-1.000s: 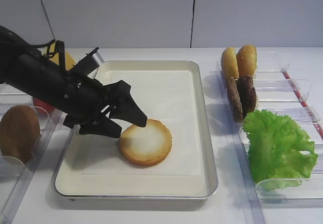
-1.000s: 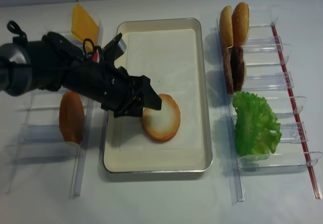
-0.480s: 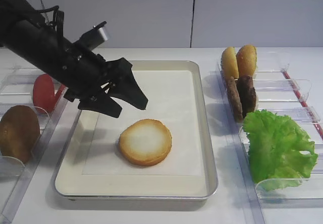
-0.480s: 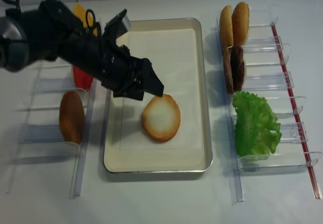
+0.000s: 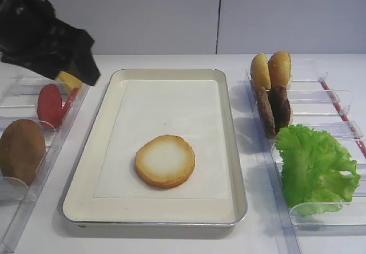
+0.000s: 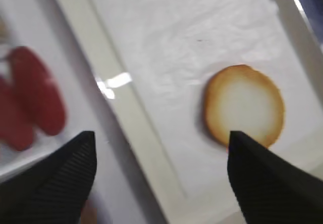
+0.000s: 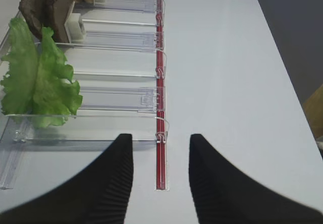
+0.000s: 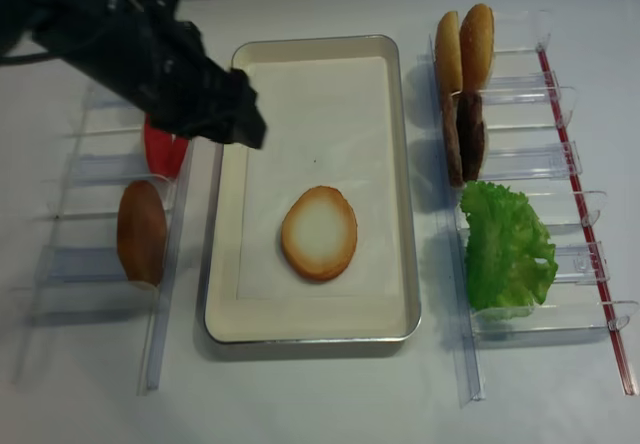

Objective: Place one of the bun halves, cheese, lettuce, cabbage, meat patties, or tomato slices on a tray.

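Observation:
A bun half lies cut face up on the paper liner of the cream tray, free of any gripper. My left gripper hangs high over the tray's left rim with its jaws wide open and empty; from outside it shows as a black mass at the upper left. The right gripper is open over bare table beside the right rack. Tomato slices and a corner of the cheese sit in the left rack. Meat patties and lettuce stand in the right rack. No cabbage is in view.
Clear plastic racks flank the tray on both sides. An all-brown domed bun stands in the left rack, and two yellow-orange buns at the far end of the right one. A red strip runs along the right rack's outer edge.
My left gripper has lifted off the bun half and drawn back up and to the left, jaws open. The bun half stays where it lay on the tray.

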`<move>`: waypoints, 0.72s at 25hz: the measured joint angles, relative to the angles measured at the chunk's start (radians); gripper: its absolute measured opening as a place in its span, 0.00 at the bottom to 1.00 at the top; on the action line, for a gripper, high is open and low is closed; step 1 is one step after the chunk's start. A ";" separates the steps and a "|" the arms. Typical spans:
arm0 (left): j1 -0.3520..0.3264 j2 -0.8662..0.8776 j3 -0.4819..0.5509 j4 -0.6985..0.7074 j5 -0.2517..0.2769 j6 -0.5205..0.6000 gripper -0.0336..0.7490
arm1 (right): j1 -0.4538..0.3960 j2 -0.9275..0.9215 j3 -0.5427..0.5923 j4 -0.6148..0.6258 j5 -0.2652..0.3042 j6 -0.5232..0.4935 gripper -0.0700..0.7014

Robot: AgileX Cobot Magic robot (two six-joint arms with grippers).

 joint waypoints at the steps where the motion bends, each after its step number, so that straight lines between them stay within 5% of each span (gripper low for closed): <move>1: 0.000 -0.028 -0.002 0.078 0.004 -0.042 0.73 | 0.000 0.000 0.000 0.000 0.000 0.000 0.45; 3: 0.000 -0.130 -0.002 0.270 0.022 -0.118 0.73 | 0.000 0.000 0.000 0.000 0.000 0.000 0.45; 6: 0.000 -0.225 -0.002 0.359 0.033 -0.119 0.73 | 0.000 0.000 0.000 0.000 0.000 0.000 0.45; 12: 0.000 -0.400 0.032 0.380 0.054 -0.071 0.73 | 0.000 0.000 0.000 0.000 0.000 0.000 0.45; 18: 0.000 -0.600 0.191 0.385 0.080 -0.078 0.70 | 0.000 0.000 0.000 0.000 0.000 0.000 0.45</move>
